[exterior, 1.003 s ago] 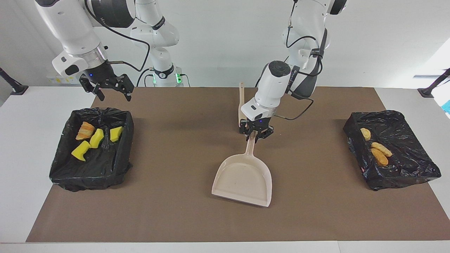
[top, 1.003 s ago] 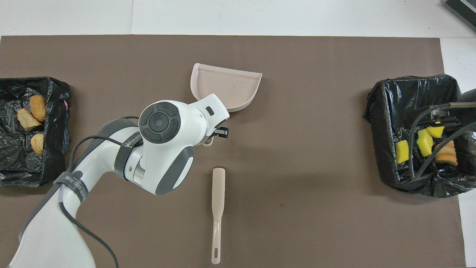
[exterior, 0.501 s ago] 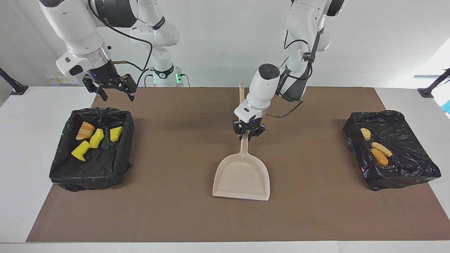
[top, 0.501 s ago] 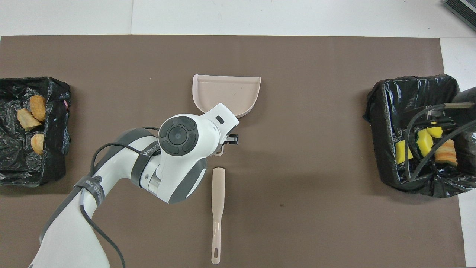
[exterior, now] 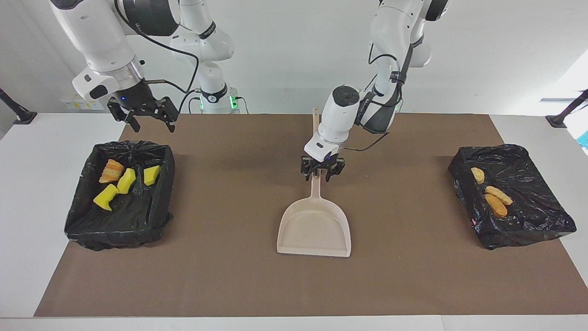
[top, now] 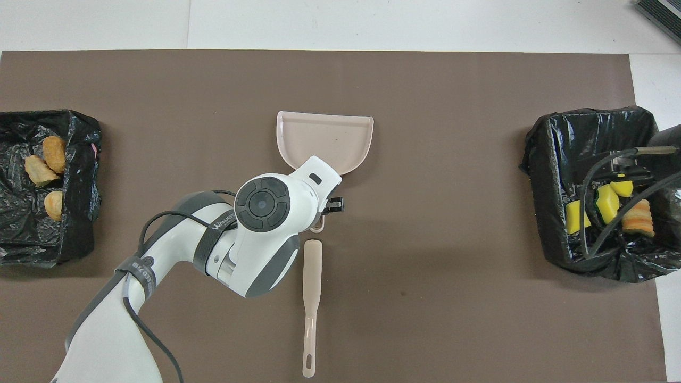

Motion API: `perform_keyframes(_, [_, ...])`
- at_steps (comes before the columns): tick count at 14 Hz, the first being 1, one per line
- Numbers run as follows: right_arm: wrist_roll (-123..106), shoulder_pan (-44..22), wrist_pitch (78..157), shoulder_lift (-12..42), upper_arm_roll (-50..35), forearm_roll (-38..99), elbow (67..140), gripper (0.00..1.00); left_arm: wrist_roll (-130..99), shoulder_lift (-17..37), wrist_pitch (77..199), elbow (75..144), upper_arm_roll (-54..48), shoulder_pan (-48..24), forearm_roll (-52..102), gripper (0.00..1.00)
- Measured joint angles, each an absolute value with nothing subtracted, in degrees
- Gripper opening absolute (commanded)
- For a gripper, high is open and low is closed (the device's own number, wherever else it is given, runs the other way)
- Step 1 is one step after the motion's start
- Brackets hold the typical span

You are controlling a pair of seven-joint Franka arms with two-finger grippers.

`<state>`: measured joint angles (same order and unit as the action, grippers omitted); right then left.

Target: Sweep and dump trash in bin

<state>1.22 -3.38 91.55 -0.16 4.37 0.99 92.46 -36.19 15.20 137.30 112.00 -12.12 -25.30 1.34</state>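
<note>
Two bins lined with black plastic sit on a brown mat, one at each end of the table. The bin at the right arm's end (exterior: 120, 195) holds four scraps: three yellow sponge pieces (exterior: 126, 180) and one orange bread lump (exterior: 110, 170). The bin at the left arm's end (exterior: 510, 195) holds three tan bread lumps (exterior: 495, 204) (seven scraps in all).

One beige brush (top: 312, 298) lies nearest the robots, mid-table. One beige dustpan (exterior: 315, 225) lies flat just beside it, farther from the robots, its handle pointing toward them.

The brown mat (exterior: 229, 276) covers a white table (exterior: 27, 184) before a plain white wall.

The left gripper (exterior: 322, 171) is low over the dustpan's handle, its fingers spread either side of it; whether they touch it is unclear. The right gripper (exterior: 148, 120) hangs wide open, holding nothing, over the nearer edge of the sponge bin.
</note>
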Motion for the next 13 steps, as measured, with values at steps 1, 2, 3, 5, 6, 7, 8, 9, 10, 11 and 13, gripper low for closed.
perform_keyframes(1, [1.23, -3.38, 91.55, -0.16, 4.37, 0.99, 92.46, 1.0, -36.35, 14.7, 137.31, 111.79, -11.74, -25.23, 1.34, 1.0])
perform_keyframes(2, [1.23, -3.38, 91.55, -0.16, 4.37, 0.99, 92.46, 1.0, -36.43, 13.95, 137.31, 111.63, -11.09, -25.11, 1.34, 1.0])
perform_keyframes(3, [1.23, -3.38, 91.55, -0.16, 4.37, 0.99, 92.46, 1.0, -36.43, 13.13, 137.3, 111.48, -10.32, -24.68, 1.33, 1.0])
perform_keyframes(5, [1.23, -3.38, 91.55, -0.16, 4.37, 0.99, 92.46, 1.0, -34.21, 11.16, 136.1, 111.36, -9.64, -21.67, 1.2, 1.0])
perform_keyframes(6, [1.23, -3.38, 91.55, -0.16, 4.37, 0.99, 92.46, 1.0, -31.75, 10.2, 134.62, 111.33, -9.54, -19.73, 1.18, 1.0])
perform_keyframes(7, [1.23, -3.38, 91.55, -0.16, 4.37, 0.99, 92.46, 1.0, -28.62, 9.06, 132.65, 111.29, -9.46, -17.62, 1.17, 1.0])
perform_keyframes(8, [1.23, -3.38, 91.55, -0.16, 4.37, 0.99, 92.46, 1.0, -25.14, 7.67, 130.14, 111.21, -9.4, -15.41, 1.16, 1.0])
perform_keyframes(9, [1.23, -3.38, 91.55, -0.16, 4.37, 0.99, 92.46, 1.0, -21.5, 5.97, 126.82, 111.07, -9.33, -13.15, 1.16, 1.0])
perform_keyframes(10, [1.23, -3.38, 91.55, -0.16, 4.37, 0.99, 92.46, 1.0, -18.05, 4.07, 122.76, 110.84, -9.25, -11.1, 1.16, 1.0])
perform_keyframes(11, [1.23, -3.38, 91.55, -0.16, 4.37, 0.99, 92.46, 1.0, -14.97, 2.08, 118.63, 110.51, -9.19, -9.3, 1.16, 1.0])
perform_keyframes(13, [1.23, -3.38, 91.55, -0.16, 4.37, 0.99, 92.46, 1.0, -9.98, -1.31, 111.49, 109.63, -9.1, -6.54, 1.16, 1.0])
